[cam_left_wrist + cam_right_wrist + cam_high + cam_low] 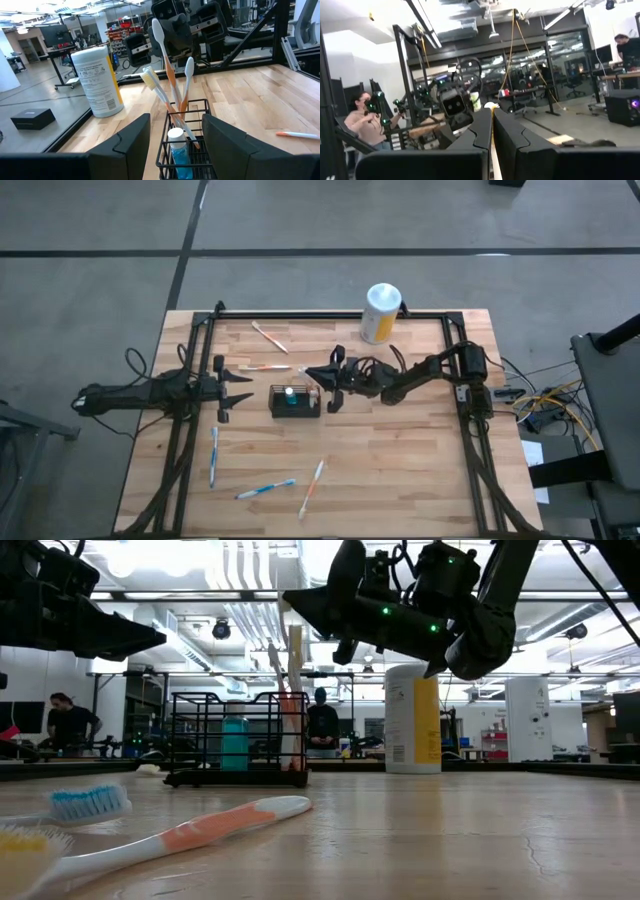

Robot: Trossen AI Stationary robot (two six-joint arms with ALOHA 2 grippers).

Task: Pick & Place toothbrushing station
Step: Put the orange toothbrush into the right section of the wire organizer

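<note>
Three toothbrushes point(170, 75) stand in the basket point(295, 402) mid-surface; we judge them light, stiff, best pinched mid-handle, right claw point(318, 374) shut on one, left claw point(240, 387) part open.

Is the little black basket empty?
No, the black basket holds several toothbrushes standing up in it, plus a small blue bottle with a white cap.

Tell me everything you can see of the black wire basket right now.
The small black rectangular wire-mesh basket stands upright mid-table, low-walled and open-topped, between the two arms. Inside stand a teal white-capped tube and several toothbrushes leaning well above its rim. The right tool, shut, hangs above its right end; whether it grips a brush is unclear.
</note>
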